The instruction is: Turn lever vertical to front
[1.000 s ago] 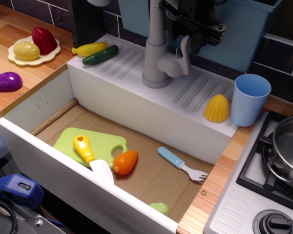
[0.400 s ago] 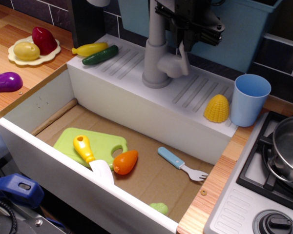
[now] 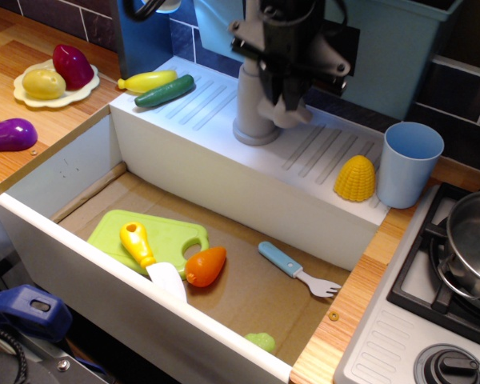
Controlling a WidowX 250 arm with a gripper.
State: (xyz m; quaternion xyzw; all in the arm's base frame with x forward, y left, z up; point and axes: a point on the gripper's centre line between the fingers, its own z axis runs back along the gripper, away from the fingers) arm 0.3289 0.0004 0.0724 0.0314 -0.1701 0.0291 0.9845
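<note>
1. Gripper [image 3: 289, 94]: black and boxy, it hangs over the white ribbed sink ledge [image 3: 216, 112], and its fingers [image 3: 278, 90] reach down on either side of the lever; we cannot tell whether they press on it.
2. We see only part of the short light-grey plastic paddle lever [image 3: 292, 112], on the right side of the tall grey tap column [image 3: 254, 100]; its upper part is hidden behind the gripper.
3. On the ledge we count 4 other items: a yellow toy squash [image 3: 146, 80] touching a green toy cucumber [image 3: 164, 90] at the left, and a yellow toy corn piece [image 3: 355, 177] just beside a light-blue plastic cup [image 3: 410, 162] at the right.
4. Below, on the cardboard basin floor [image 3: 248, 288], lie a lime-green cutting board [image 3: 148, 236], a yellow-handled toy knife [image 3: 148, 254], an orange toy fruit [image 3: 205, 266] and a blue-handled fork [image 3: 298, 270].
</note>
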